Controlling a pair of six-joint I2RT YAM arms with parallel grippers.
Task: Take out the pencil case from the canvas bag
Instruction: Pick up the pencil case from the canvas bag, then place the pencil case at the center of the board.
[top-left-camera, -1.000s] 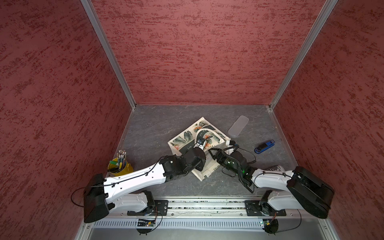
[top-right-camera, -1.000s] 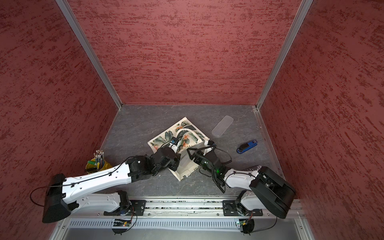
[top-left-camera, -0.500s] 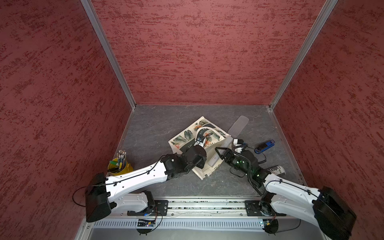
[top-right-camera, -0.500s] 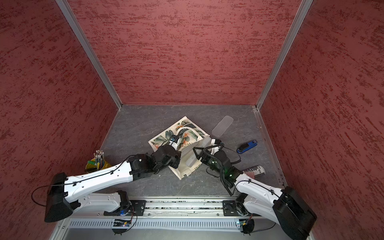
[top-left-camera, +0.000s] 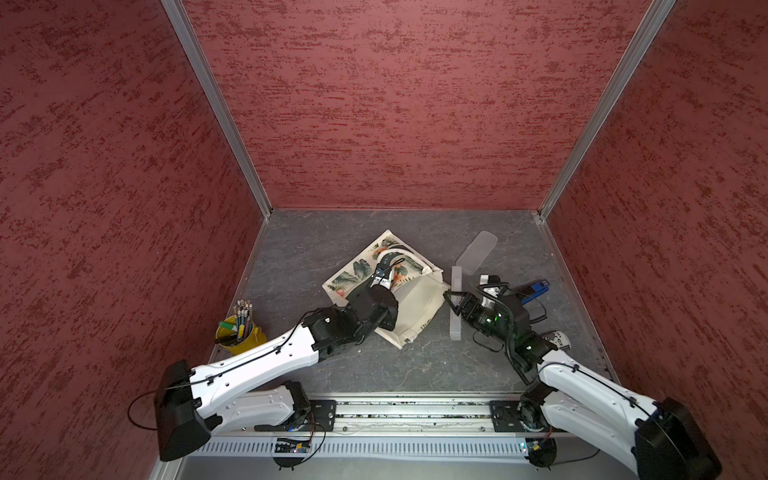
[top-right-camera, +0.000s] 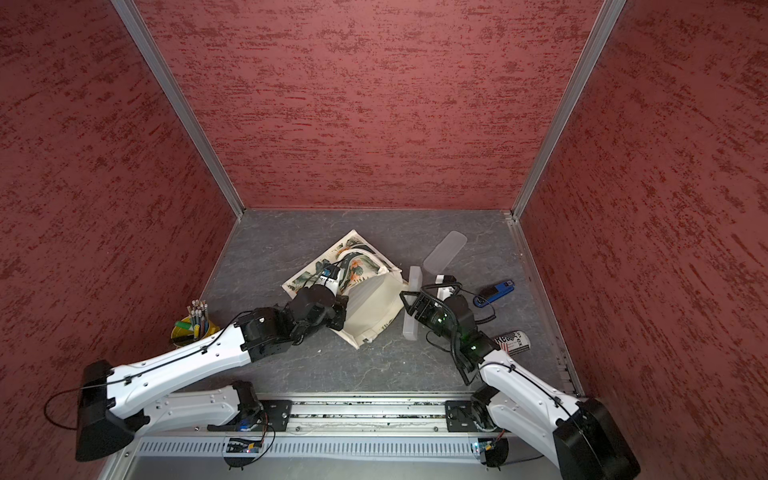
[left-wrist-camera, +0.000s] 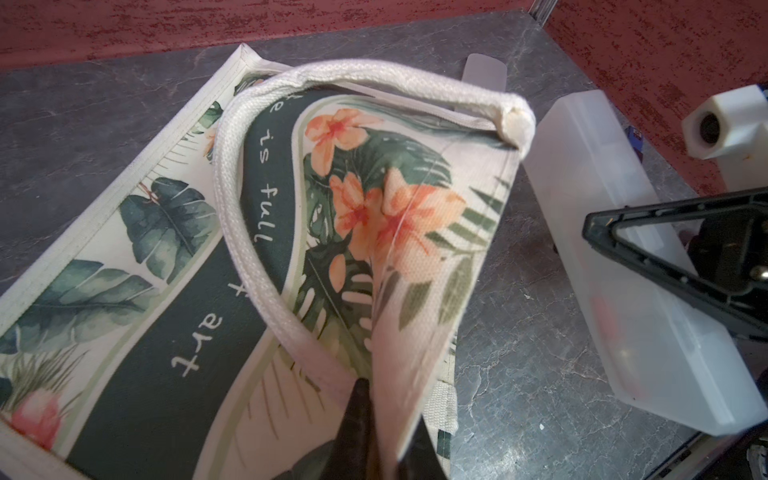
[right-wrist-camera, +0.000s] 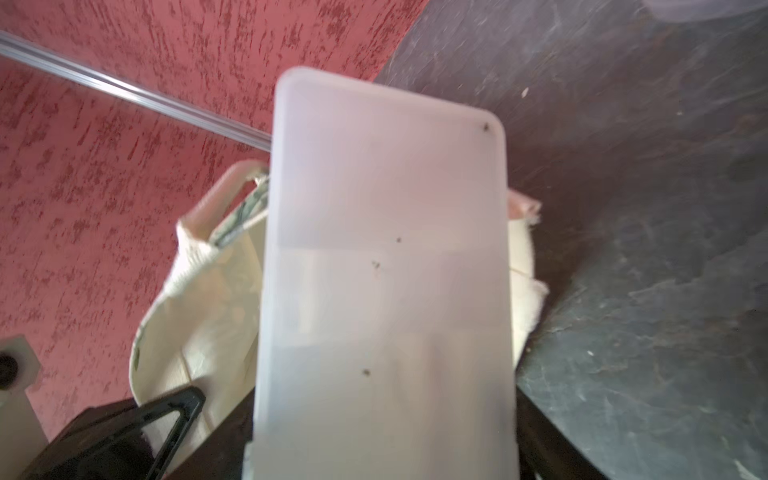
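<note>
Grey worktop, red walls. Near left: yellow cup holding upright pencils. Right gripper jaws clamped on the translucent pencil case. Case is outside the canvas bag, just beside its mouth, turned on a long edge, long axis running near-to-far. Bag lies on its side, mouth gaping toward the case. Left gripper jaws pinched together on the bag's upper rim. Farther right: flat translucent lid.
</note>
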